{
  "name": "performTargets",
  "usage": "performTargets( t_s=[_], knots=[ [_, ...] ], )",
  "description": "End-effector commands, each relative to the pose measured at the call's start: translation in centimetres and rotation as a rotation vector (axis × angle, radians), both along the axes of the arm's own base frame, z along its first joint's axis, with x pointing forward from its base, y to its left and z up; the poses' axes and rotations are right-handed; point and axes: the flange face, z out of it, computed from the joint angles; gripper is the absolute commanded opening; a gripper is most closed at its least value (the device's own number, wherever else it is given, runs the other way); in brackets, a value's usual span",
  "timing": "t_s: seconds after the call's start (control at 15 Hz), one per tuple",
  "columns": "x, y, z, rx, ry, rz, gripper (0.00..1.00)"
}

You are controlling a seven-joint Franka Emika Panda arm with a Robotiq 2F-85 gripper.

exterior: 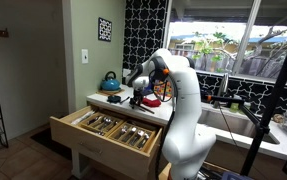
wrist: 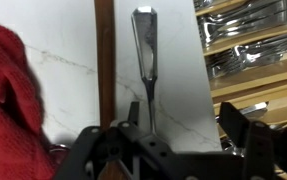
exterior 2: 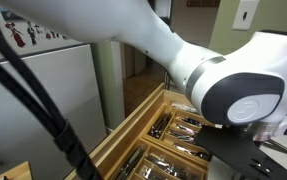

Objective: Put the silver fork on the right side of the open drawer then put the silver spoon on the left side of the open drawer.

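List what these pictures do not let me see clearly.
Wrist view: the silver utensil shows only its handle; the jaws hide its head, so fork or spoon is unknown.
Wrist view: the bottom edge cuts the jaws; they are open.
In an exterior view, the arm hides part of the open drawer.
In an exterior view, the cutlery is too small to sort.

One open drawer (exterior: pixel 93 143), one blue kettle (exterior: pixel 110 81), one red cloth (wrist: pixel 3 90)
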Motion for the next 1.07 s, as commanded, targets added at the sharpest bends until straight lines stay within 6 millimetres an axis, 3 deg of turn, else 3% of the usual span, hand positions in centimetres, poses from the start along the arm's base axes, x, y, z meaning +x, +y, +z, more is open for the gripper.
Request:
performTargets(
  t_s=[0.0,0.07,0.13,0.47,0.73,0.8,1.0],
  knots=[
    [0.9,-0.9,-0.7,0.008,-0.024,0.010,0.90],
    [1.0,-1.0,-0.9,0.008,-0.023,0.010,0.90],
    [1.2,-1.0,-1.0,0.005,-0.022,0.011,0.71],
    [1.5,-1.1,-1.8,0.006,-0.012,0.015,0.36],
    [1.8,-0.1,-1.1,0.018,-0.026,0.040,0.05],
    [1.9,0.3,-0.9,0.023,-0.027,0.050,0.01],
    [2.3,0.9,-1.1,0.020,-0.003,0.032,0.01]
  ],
)
